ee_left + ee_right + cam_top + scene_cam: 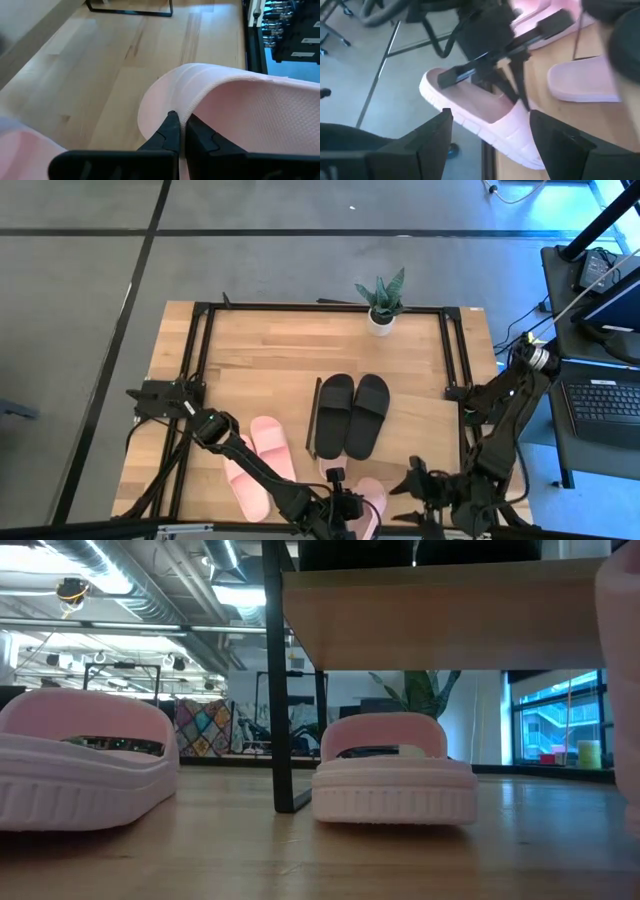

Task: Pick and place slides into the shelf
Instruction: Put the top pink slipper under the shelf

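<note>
My left gripper [345, 502] is at the table's near edge, shut on a pale pink slide [372, 498]. My right gripper [418, 485] is open and empty just right of it, its fingers [445, 130] facing that slide [480, 115]. A pink pair [255, 462] lies sole-down on the table to the left. Another pink slide [335, 473] lies by the shelf. The black pair [352, 415] rests on the shelf's top board [450, 620]. In the low view two pink slides [80, 770] [395, 780] stand on the table beside the shelf's dark leg [283, 740]. My left gripper [181, 120] pinches the pink slide's wide strap at its rim [175, 102] between its two shut fingers. The fingers [512, 95] come down at it from above, slanting. The slide sits tilted at the table's near edge; I cannot tell whether its sole touches the table.
A small potted plant [382, 305] stands at the table's far edge. The table's black frame rails [455, 350] run along both sides. A desk with a laptop [600, 400] stands beyond the right edge. Bare wood lies between the shelf and the plant.
</note>
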You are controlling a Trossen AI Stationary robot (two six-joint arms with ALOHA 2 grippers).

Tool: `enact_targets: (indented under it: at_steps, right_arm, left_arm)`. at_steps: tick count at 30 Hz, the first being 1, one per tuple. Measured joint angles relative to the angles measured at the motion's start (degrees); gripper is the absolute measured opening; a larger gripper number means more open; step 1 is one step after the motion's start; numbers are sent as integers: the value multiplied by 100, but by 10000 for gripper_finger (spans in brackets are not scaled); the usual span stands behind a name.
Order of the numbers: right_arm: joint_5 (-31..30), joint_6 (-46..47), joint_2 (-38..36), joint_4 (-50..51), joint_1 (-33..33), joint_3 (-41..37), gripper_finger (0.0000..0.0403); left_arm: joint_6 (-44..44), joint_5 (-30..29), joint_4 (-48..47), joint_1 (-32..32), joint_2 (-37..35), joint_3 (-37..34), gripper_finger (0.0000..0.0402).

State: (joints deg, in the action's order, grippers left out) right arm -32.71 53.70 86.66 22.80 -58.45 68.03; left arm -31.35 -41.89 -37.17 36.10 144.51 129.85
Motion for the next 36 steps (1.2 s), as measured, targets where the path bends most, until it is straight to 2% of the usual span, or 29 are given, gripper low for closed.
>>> enact_targets:
  at_steps: [5, 18, 22, 26, 29, 36]
  right_arm:
    - [223, 49, 270, -453, -1, 0, 265]
    - [235, -108, 598, -940, 63, 1, 265]
    - [322, 165, 797, -766, 225, 166, 262]
    - [576, 145, 1087, -173, 381, 650, 247]
    - [892, -461, 1345, 549, 410, 1164, 232]
    - [1027, -2933, 1864, 787, 154, 2280, 208]
  left_arm:
    - [2, 0, 7, -2, 4, -3, 1]
    - [7, -3, 41, -11, 9, -10, 1]
    - [9, -7, 39, -15, 9, -10, 1]
    - [11, -9, 39, -23, 9, -10, 1]
    - [44, -10, 37, -24, 9, -11, 1]
    - [59, -15, 32, -24, 9, -12, 1]
